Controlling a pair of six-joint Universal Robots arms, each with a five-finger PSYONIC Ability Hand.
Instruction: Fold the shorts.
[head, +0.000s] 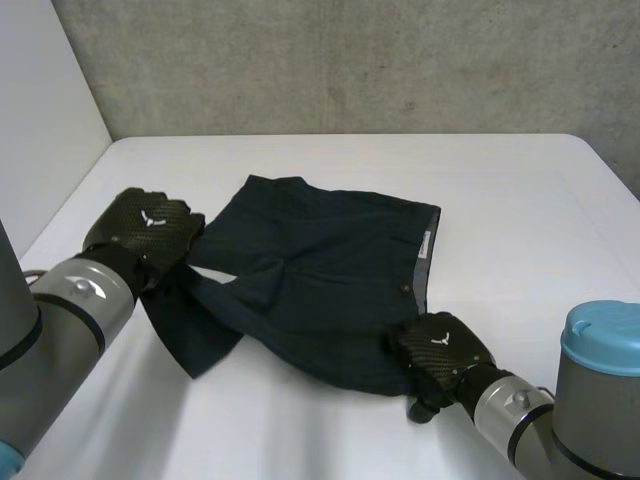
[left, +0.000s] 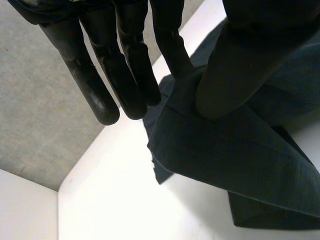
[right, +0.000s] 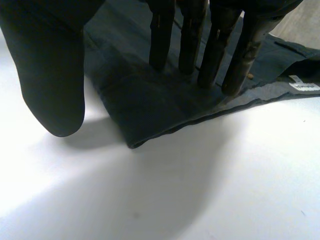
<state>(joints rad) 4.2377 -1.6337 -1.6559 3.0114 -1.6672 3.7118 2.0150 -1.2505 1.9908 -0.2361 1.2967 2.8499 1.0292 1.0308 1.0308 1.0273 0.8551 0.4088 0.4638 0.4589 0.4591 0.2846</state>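
Note:
Dark navy shorts (head: 330, 270) lie spread on the white table (head: 520, 200), waistband toward the right. My left hand (head: 145, 228) is at the left leg of the shorts, and that leg rises off the table into it. In the left wrist view the cloth (left: 240, 150) is pinched between the thumb (left: 240, 65) and one straight finger, while the other fingers (left: 100, 75) stick out free. My right hand (head: 440, 350) sits at the near waistband corner. Its straight fingers (right: 187, 40) rest their tips on the folded cloth (right: 150, 95), with the thumb (right: 50, 75) apart over bare table.
A grey concrete wall (head: 350, 60) runs behind the table's far edge, and a pale wall (head: 40, 120) stands at the left. A white label (right: 304, 86) shows inside the waistband beside my right fingers.

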